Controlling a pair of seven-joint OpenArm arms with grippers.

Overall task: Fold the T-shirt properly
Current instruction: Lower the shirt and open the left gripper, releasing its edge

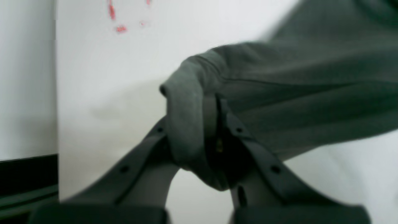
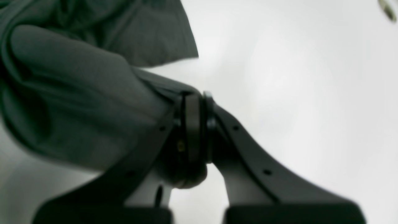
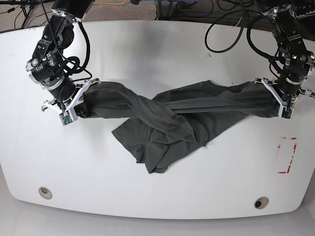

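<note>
Stretching across middle of white tabletop (image 3: 157, 44), T-shirt (image 3: 162, 120) is twisted rope-like between both arms, loose bulk sagging onto surface at centre. Left claw (image 3: 276, 102), at scene right, clamped tight on bunched shirt edge; hem rolled over its fingers (image 1: 255, 146). Right claw (image 3: 74, 105), at scene left, also closed on cloth, fabric gathered against its fingers (image 2: 192, 124). Wide bare tabletop near and far of shirt. Red marking (image 3: 287, 155) on tabletop near right edge, apart from shirt. Two round holes (image 3: 45, 192) along near edge.
</note>
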